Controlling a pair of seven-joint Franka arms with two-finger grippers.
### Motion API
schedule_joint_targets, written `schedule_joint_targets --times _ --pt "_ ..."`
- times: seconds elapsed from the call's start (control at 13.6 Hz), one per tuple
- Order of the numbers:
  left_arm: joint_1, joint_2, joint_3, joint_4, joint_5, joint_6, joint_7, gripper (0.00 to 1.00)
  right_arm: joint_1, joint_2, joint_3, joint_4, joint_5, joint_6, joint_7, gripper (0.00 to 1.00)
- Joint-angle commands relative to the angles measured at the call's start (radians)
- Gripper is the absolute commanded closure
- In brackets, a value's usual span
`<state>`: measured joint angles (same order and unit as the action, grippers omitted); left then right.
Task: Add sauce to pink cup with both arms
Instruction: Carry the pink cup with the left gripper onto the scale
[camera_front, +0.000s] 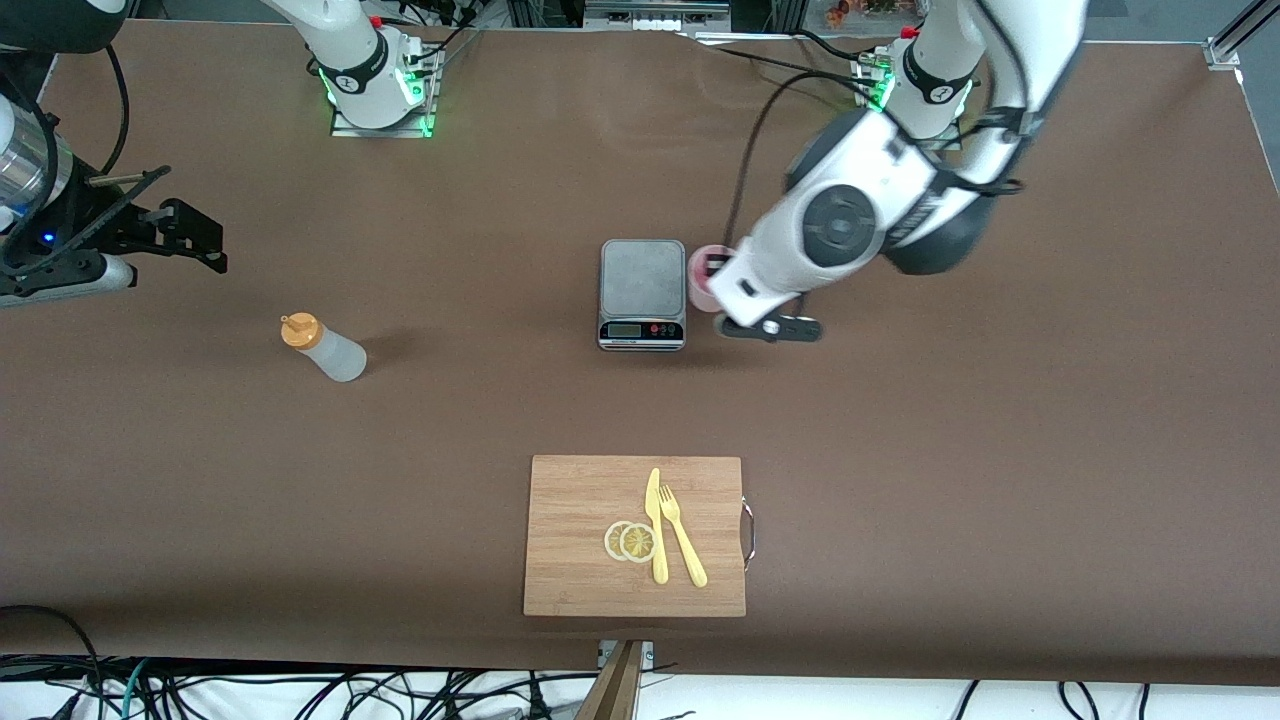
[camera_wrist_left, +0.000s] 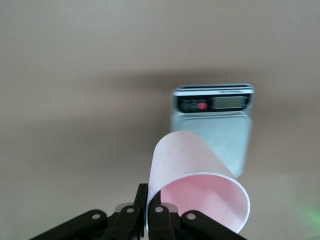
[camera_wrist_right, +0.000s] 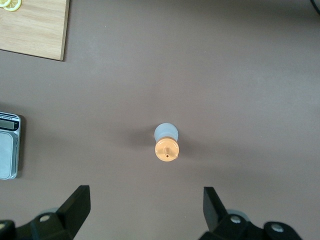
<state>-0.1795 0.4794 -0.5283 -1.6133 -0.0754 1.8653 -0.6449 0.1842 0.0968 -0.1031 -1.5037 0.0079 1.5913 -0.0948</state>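
Observation:
The sauce bottle (camera_front: 322, 347), translucent with an orange cap, stands on the table toward the right arm's end; in the right wrist view it (camera_wrist_right: 166, 142) shows from above. My right gripper (camera_front: 185, 232) (camera_wrist_right: 145, 200) is open and empty, up in the air beside the bottle. My left gripper (camera_front: 714, 270) (camera_wrist_left: 150, 197) is shut on the pink cup's (camera_front: 701, 280) (camera_wrist_left: 200, 180) wall, one finger inside the rim and one outside. It holds the cup tilted at the edge of the scale (camera_front: 642, 292) (camera_wrist_left: 212, 125) on the left arm's side.
A wooden cutting board (camera_front: 600, 570) lies nearer the front camera than the scale, with two lemon slices (camera_front: 630, 541), a yellow knife (camera_front: 655, 525) and a fork (camera_front: 683, 536) on it. The board's corner (camera_wrist_right: 32, 25) and the scale (camera_wrist_right: 7, 145) show in the right wrist view.

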Motion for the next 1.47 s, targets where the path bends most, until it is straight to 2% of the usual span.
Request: schedule_joint_targets --times 0.0,0.22,0.81,0.95,1.03,1.17,1.25,1.39 --pt "-0.08 0.077 0.011 0.0 -0.003 0.116 -0.045 1.0 -0.008 -0.003 0.002 0.003 0.01 -0.001 0.006 0.0" --pt "-0.13 0.093 0.013 -0.063 0.003 0.199 -0.088 1.0 -0.008 -0.003 0.002 0.003 0.01 -0.001 0.006 0.0" --pt "-0.169 0.12 0.025 -0.102 0.011 0.219 -0.091 1.0 -0.02 -0.003 0.0 -0.001 0.01 -0.002 0.006 0.0" --pt "-0.169 0.126 0.024 -0.102 0.057 0.219 -0.107 1.0 -0.019 -0.003 0.002 -0.001 0.01 -0.002 0.004 0.0" --pt "-0.169 0.126 0.024 -0.102 0.062 0.218 -0.116 0.82 -0.019 -0.003 0.0 0.0 0.01 -0.004 0.004 0.0" --pt "-0.163 0.123 0.024 -0.1 0.062 0.216 -0.117 0.1 -0.02 -0.003 0.0 0.002 0.003 -0.005 -0.009 0.0" --pt "-0.16 0.117 0.022 -0.096 0.063 0.21 -0.117 0.0 -0.02 -0.003 0.0 0.002 0.001 -0.005 -0.01 0.0" --pt "-0.16 0.101 0.019 -0.083 0.062 0.204 -0.119 0.0 -0.02 -0.003 0.0 0.002 0.0 -0.01 -0.016 0.0"
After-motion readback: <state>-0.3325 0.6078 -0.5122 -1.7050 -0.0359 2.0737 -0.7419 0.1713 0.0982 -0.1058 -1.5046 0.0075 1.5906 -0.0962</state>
